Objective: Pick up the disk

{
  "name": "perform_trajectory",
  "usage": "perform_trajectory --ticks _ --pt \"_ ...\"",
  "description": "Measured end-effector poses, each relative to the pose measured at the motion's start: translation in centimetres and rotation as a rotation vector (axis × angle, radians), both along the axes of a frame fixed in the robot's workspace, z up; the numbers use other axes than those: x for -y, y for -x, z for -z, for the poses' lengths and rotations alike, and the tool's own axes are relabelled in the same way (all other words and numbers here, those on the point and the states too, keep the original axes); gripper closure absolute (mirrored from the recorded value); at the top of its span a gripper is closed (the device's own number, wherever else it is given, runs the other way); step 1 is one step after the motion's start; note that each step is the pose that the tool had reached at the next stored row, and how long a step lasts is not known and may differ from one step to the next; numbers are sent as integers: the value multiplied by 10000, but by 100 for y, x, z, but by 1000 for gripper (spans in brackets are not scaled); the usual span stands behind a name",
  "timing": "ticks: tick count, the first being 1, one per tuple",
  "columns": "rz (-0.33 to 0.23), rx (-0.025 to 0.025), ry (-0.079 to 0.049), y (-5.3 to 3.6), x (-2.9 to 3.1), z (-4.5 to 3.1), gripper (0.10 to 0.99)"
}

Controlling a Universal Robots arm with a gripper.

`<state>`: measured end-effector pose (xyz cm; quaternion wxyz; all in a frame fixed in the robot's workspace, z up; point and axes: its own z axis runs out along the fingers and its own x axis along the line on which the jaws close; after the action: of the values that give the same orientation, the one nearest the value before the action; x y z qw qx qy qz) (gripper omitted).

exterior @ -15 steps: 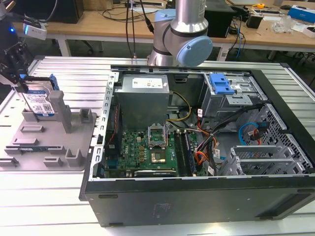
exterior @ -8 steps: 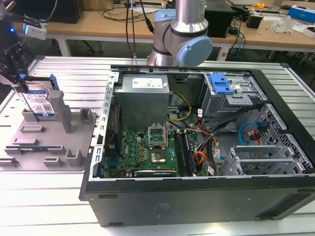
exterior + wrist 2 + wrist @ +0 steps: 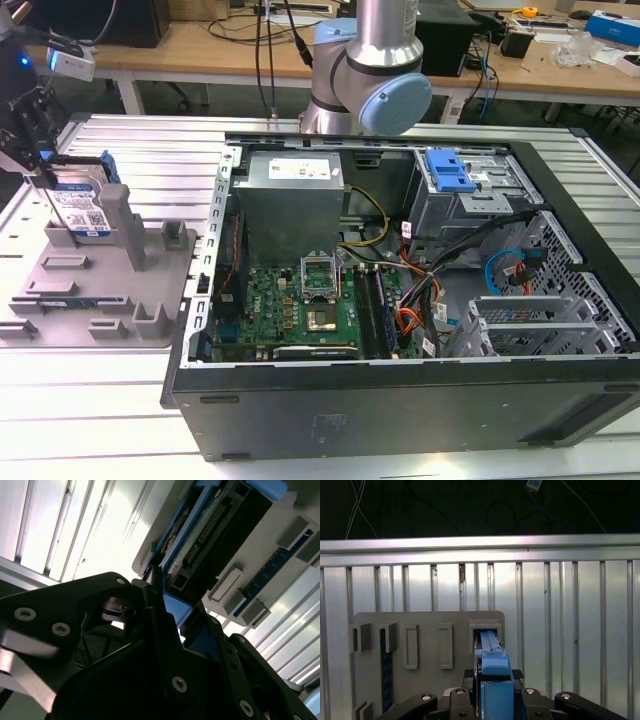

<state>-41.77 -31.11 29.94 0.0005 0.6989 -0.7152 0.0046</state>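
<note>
The disk [image 3: 85, 210] stands on edge in a slot of the grey holder tray [image 3: 110, 300] at the exterior view's left, with its white-and-blue label facing the camera. My gripper [image 3: 38, 160] comes down on the disk's upper end. In the first wrist view the disk's blue side rail [image 3: 494, 665] runs edge-on between the two black fingers [image 3: 470, 676], which press against both its sides. The second wrist view shows the disk's dark underside and connector edge [image 3: 210, 535] from close by, with a fingertip [image 3: 156, 575] against the rail.
An open computer case [image 3: 400, 420] lies on its side to the exterior view's right of the tray, with a motherboard [image 3: 300, 310] and a blue drive-bay caddy [image 3: 448, 170] inside. The arm's base [image 3: 370, 70] stands behind the case. Other posts [image 3: 178, 238] rise from the tray.
</note>
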Motion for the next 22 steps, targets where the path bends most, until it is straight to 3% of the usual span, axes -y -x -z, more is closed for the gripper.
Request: perform_trajectory --ticks 6,7,11,15,19,22 --pt "0 0 1 0 0 -137 718" --pt "0 -1 1 0 0 -231 718" --pt "0 -1 1 -2 0 -426 718" --pt "0 -18 0 -5 1 -755 718" --pt "-1 -19 0 -5 11 -952 718" --pt "-1 -20 0 -5 26 -1146 718"
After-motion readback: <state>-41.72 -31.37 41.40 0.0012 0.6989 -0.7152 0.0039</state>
